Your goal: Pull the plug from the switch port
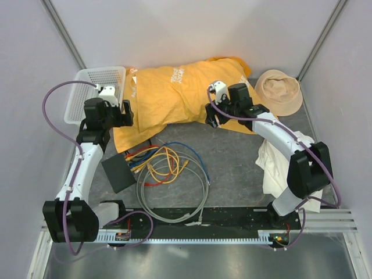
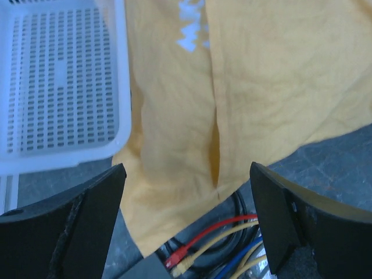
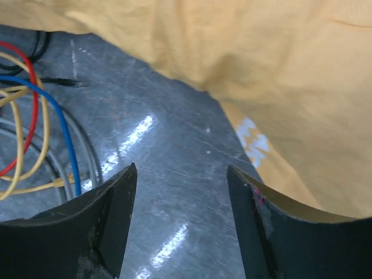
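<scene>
Top external: left tool (image 1: pixel 124 114) and right tool (image 1: pixel 212 119) stand open and empty, poised to reach the switch (image 1: pixel 119 171) and its plugged cables (image 1: pixel 157 163).

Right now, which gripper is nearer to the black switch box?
Left. The left gripper hangs just past the switch box, on its far side, over the yellow cloth edge. The right gripper is farther off, beyond the cable bundle to the right.

Yellow shirt (image 1: pixel 180 96), white basket (image 1: pixel 93 78), beige hat (image 1: pixel 279 92), white cloth (image 1: pixel 273 168).
</scene>
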